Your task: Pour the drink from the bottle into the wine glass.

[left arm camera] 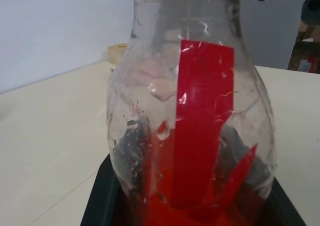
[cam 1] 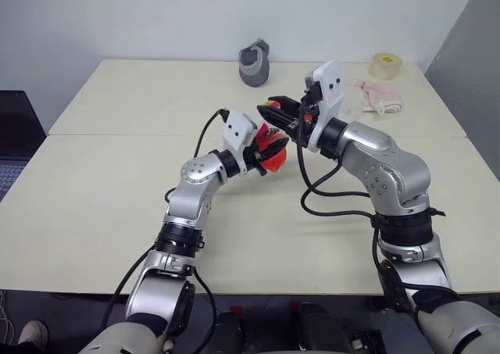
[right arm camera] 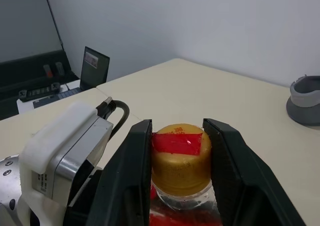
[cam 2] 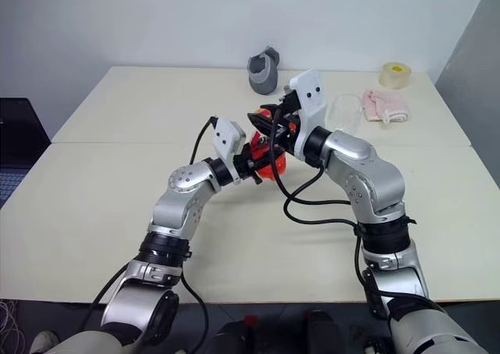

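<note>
Between my two arms, above the table's middle, I hold the bottle (cam 1: pixel 273 147), a small clear one with a red label (left arm camera: pixel 200 126). My left gripper (cam 1: pixel 262 149) is shut on its bulbous base, where the drink (left arm camera: pixel 165 213) pools bright red between the black fingers (left arm camera: pixel 100 196). My right gripper (right arm camera: pixel 177 151) comes in from the other side. Its two fingers press on either side of the yellow-red cap (right arm camera: pixel 180 173). The wine glass (cam 2: pixel 344 113) stands behind my right forearm, clear and partly hidden.
A grey cap sits at the table's far middle. A tape roll (cam 1: pixel 385 65) and a pink cloth (cam 1: pixel 380 96) lie at the far right. A dark laptop (cam 1: pixel 16 135) sits off the table's left edge.
</note>
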Available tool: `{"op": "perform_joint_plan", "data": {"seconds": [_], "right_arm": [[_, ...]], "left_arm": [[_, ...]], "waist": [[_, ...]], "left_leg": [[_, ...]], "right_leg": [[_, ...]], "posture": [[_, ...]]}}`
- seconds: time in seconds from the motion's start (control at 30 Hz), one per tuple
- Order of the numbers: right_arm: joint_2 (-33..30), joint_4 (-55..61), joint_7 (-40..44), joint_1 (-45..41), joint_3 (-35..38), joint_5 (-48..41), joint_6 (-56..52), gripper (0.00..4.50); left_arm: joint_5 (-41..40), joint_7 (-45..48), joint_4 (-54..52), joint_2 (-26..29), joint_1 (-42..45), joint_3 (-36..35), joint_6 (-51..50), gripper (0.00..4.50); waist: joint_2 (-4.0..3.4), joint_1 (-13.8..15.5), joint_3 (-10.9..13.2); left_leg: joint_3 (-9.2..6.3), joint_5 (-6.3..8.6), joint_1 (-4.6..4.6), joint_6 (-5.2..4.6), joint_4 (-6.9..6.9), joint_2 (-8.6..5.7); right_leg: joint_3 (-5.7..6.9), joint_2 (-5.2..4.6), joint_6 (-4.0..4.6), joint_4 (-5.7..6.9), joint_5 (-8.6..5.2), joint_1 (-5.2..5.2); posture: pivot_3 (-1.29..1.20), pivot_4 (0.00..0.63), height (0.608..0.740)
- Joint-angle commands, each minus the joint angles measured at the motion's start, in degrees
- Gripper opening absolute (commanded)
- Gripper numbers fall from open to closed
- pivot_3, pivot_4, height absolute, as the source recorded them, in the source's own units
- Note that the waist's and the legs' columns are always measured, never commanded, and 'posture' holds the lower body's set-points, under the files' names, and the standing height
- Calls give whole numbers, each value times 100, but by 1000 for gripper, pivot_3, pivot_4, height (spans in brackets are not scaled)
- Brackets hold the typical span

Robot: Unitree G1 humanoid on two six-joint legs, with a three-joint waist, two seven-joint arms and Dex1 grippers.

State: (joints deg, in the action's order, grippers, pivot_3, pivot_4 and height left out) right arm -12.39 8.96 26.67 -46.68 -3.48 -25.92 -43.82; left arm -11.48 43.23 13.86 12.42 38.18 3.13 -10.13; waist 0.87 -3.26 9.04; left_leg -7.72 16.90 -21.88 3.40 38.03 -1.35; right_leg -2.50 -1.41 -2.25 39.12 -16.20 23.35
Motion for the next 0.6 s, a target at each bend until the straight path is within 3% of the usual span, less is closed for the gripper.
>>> {"op": "perform_joint_plan", "data": {"seconds": [0.03, 0.33, 0.5, 0.6], "right_arm": [[-113, 192, 580, -202, -51, -229, 186, 1248], [-1084, -188, 3731, -597, -504, -777, 786, 1248], [-1175, -418, 4313, -665, -671, -726, 965, 1248], [-1233, -512, 4298, -691, -546, -807, 768, 2244]], "left_arm": [[-310, 229, -1030, 286, -304, -15, -322, 1402], [-1555, 402, -3730, 1276, -1407, -244, -2029, 1402], [-1859, 280, -4378, 1585, -1925, -377, -2337, 1402], [-1937, 198, -4559, 1703, -2191, -484, -2394, 1402]], "waist": [[-1, -3, 0], [-9, 1, 6], [-9, 3, 6], [-10, 8, 7]], "left_leg": [[0, 0, 0, 0, -2, 1], [-1, 7, 1, -13, -2, 7], [0, 8, 5, -14, -2, 8], [-1, 7, 5, -12, -3, 11]], "right_leg": [[-1, 0, 0, -1, 0, 0], [-2, -2, 0, -5, 0, -3], [0, -4, 0, -7, 0, -7], [0, -3, 0, -6, 0, -6]], "posture": [[0, 150, 740], [0, 150, 740], [0, 150, 740], [0, 150, 740]]}}
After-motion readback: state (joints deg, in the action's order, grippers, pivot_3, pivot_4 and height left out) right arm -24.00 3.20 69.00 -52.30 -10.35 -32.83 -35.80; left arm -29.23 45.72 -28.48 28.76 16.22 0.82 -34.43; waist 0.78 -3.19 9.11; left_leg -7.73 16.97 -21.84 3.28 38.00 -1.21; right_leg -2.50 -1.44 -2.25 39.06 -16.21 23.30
